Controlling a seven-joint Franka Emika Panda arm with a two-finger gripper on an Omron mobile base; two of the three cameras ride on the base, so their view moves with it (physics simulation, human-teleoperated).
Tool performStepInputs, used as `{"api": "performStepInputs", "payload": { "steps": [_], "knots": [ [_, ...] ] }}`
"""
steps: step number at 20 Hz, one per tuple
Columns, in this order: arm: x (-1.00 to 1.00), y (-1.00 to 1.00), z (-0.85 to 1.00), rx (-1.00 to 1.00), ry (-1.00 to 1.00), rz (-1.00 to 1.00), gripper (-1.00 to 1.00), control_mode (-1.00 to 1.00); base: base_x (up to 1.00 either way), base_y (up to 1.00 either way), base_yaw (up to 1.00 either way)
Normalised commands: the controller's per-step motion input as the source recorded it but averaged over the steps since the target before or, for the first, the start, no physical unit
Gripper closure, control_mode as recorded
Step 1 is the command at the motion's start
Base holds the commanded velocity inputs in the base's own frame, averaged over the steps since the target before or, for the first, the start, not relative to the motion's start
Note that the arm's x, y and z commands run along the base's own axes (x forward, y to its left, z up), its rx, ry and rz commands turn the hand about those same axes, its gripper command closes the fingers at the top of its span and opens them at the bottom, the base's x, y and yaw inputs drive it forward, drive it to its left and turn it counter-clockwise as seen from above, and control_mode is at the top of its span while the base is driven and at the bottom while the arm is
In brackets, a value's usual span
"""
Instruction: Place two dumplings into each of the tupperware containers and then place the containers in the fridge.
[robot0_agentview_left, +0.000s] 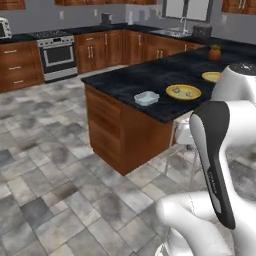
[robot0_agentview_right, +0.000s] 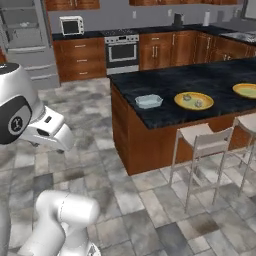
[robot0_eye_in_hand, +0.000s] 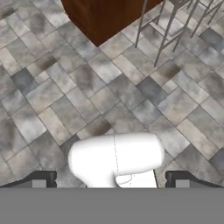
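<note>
Fridge (robot0_agentview_right: 25, 40): far left of the right base view, against the back wall; grey, with inner shelves showing.
Oven (robot0_agentview_right: 122, 51): far wall, right of the fridge, set between wooden cabinets.
Tupperware container (robot0_agentview_right: 148, 101): one pale-blue tray, near the left end of the dark island counter (robot0_agentview_right: 200, 80), close to the near edge; whether anything lies in it cannot be told.
Near plate (robot0_agentview_right: 193, 100): round and yellow, just right of the container but apart from it; two small dumplings (robot0_agentview_right: 192, 100) lie on it.
Far plate (robot0_agentview_right: 246, 90): second yellow plate, further right on the same counter, cut by the picture edge.
Stool (robot0_agentview_right: 202, 142): stands on the tiled floor, at the counter's near side, below the near plate.
Gripper (robot0_eye_in_hand: 113, 183): points down at the floor tiles, fingertips (robot0_eye_in_hand: 41, 180) well apart, nothing between them.
</note>
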Motion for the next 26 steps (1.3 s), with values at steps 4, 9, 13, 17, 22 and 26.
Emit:
{"api": "performStepInputs", "payload": {
  "steps": [4,9,13,17,22,26],
  "knots": [
    [0.0,0.0,0.0,0.0,0.0,0.0,-1.0,1.0,0.33,-1.0,0.59],
    [0.0,0.0,0.0,0.0,0.0,0.0,-1.0,1.0,0.39,-0.97,0.6],
    [0.0,0.0,0.0,0.0,0.0,0.0,-1.0,1.0,0.58,-0.91,0.53],
    [0.0,0.0,0.0,0.0,0.0,0.0,-1.0,1.0,0.68,-0.99,0.46],
    [0.0,0.0,0.0,0.0,0.0,0.0,-1.0,1.0,0.47,-1.0,0.28],
    [0.0,0.0,0.0,0.0,0.0,0.0,-1.0,1.0,0.0,-0.84,-0.26]
  ]
}}
